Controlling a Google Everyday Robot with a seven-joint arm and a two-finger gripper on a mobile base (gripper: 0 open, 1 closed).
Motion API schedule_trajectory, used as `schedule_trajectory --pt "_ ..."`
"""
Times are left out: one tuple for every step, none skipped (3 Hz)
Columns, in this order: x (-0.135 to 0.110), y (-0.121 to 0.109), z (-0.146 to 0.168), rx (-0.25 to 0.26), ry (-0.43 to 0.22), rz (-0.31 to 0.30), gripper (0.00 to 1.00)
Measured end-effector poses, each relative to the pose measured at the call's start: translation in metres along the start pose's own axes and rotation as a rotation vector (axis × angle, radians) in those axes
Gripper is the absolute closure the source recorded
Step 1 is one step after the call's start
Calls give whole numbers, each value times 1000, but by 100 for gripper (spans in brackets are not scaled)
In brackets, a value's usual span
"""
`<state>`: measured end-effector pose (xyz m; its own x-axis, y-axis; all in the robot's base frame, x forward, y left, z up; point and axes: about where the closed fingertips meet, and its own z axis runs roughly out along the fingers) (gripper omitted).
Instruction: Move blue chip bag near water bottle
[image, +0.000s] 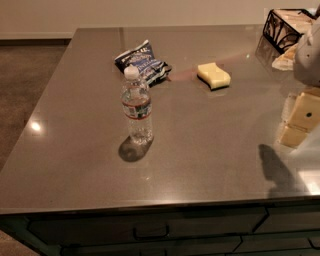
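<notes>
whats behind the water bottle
The chip bag lies on the counter just behind the bottle, whose cap covers part of its near edge. The sponge sits farther right. The gripper hangs at the right edge, away from both.

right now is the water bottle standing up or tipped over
Upright: the water bottle stands on its base, white cap on top. The tool hangs at the right edge, apart from it.

Single raised view, angled down across the countertop (200, 150) from its near edge, jaws at frame right.
</notes>
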<state>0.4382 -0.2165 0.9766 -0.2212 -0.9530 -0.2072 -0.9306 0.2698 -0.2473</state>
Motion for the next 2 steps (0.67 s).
schedule_trajectory --pt "0 0 0 0 0 0 0" --pt "-11 -20 9 -9 -30 23 0"
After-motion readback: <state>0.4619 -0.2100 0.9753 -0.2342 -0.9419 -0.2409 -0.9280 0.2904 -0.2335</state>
